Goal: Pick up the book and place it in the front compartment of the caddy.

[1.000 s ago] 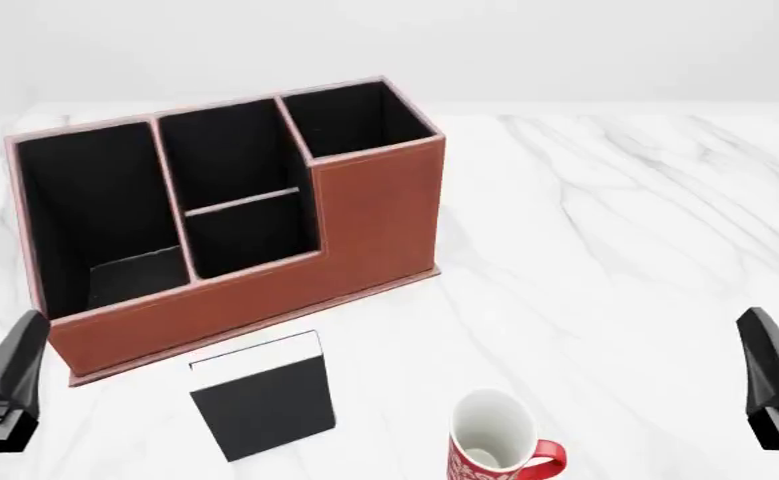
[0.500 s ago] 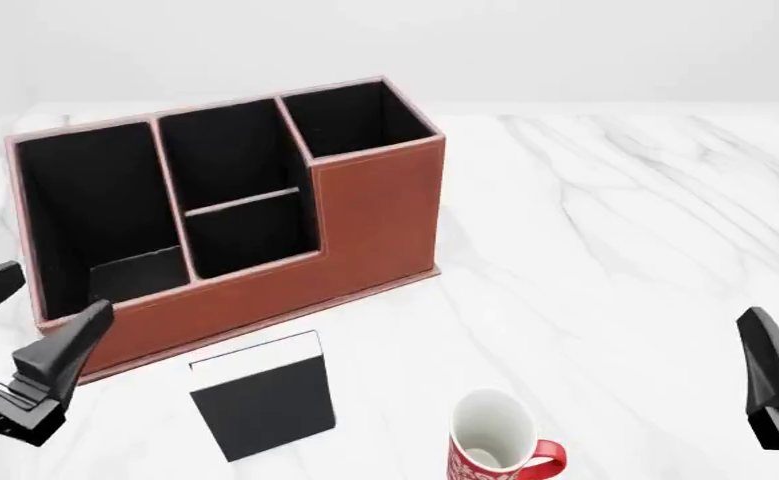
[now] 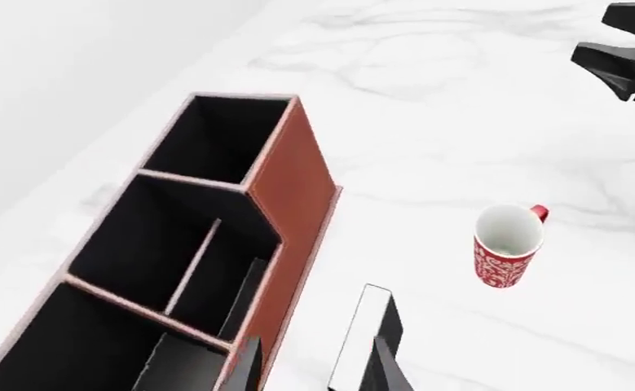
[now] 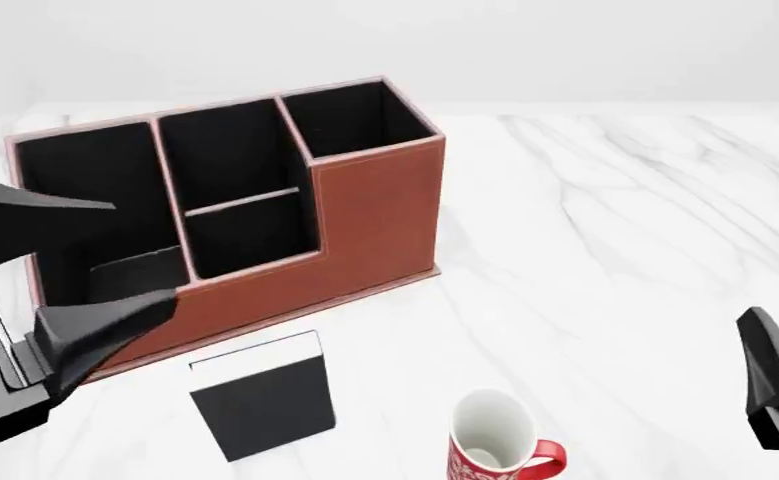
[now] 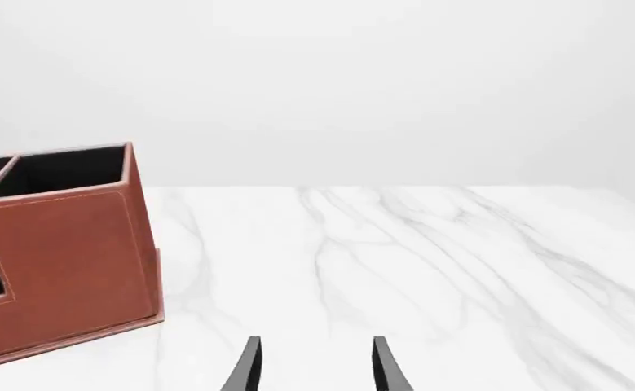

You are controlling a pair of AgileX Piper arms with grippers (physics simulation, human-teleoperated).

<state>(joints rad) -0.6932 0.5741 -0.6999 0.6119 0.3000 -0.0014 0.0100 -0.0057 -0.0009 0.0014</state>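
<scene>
book [image 4: 264,395] upright on table [image 4: 603,250], just in front of caddy [image 4: 362,215], black cover facing camera, long axis roughly parallel to caddy front. left gripper [image 4: 76,265] fingers spread wide, holding nothing. right gripper [image 5: 311,366] fingers apart too. mug [image 4: 496,445] right of book.

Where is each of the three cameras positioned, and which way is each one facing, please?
Front view: fixed above and behind the arms, looking forward and down at the caddy, book and mug; left pincer and right pincer show at the edges.
Left wrist view: raised, looking down along its fingertips at caddy, book and mug.
Right wrist view: low, facing across the table.
All three share the caddy.
</scene>
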